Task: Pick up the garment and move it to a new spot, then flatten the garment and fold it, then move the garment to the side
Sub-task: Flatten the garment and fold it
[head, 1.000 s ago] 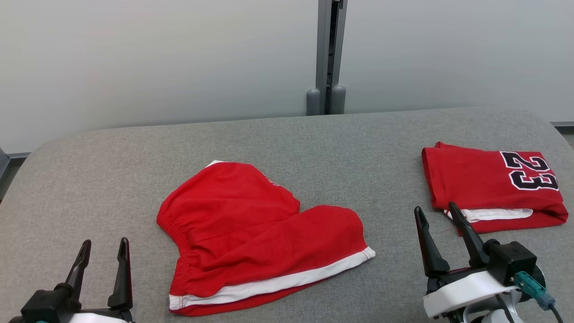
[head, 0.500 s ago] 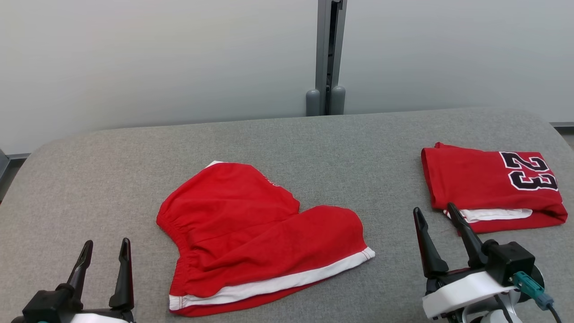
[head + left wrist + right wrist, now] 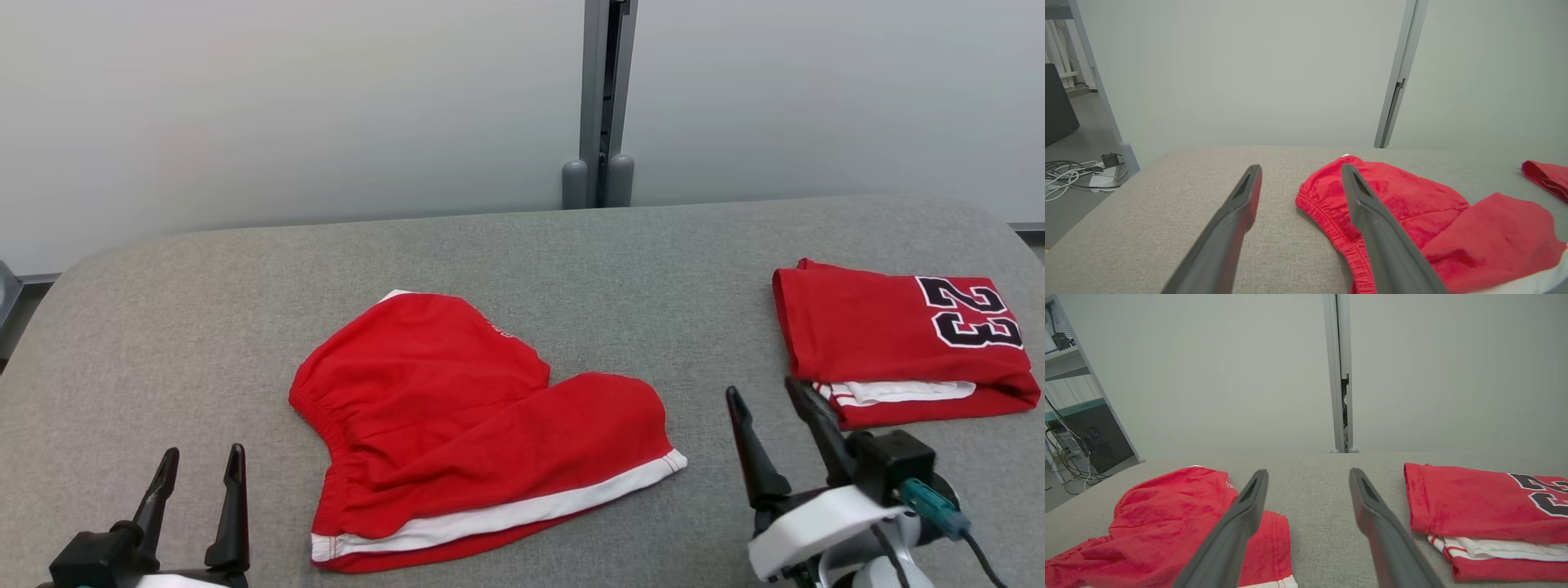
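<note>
Okay, head view first: you've got the red shorts (image 3: 457,425) lying loosely bunched in the middle of the grey table (image 3: 571,245). The elastic waistband is toward the left, and the white-trimmed hem is toward the near right. A folded red jersey (image 3: 882,343) with a black 23 sits well apart at the right, white trim showing along its near edge. Your left gripper (image 3: 204,449) is at the lower left, jaws wide apart, nothing in them, near the shorts' waistband side but apart from it. Your right gripper (image 3: 763,385) is at the lower right, spread just as wide and empty, between shorts and jersey. Its outer fingertip is just beside the jersey's near left corner; touching or not, can't tell. Pale wall (image 3: 286,106) behind, grey post (image 3: 600,90) at the table's far edge.

Left wrist view: both fingers (image 3: 1224,237) are spread, with table and part of the shorts between them. The one on that view's right overlaps the waistband; contact can't be told. A bit of jersey shows at the right edge. Cables (image 3: 1069,175) lie off the table at the left.

Right wrist view: fingers wide, nothing gripped, table and a bit of the shorts between them. Shorts are to the left, their hem partly behind the left finger. The jersey is to the right, its 23 cut by the frame edge. A dark cabinet (image 3: 1098,437) stands at far left.
</note>
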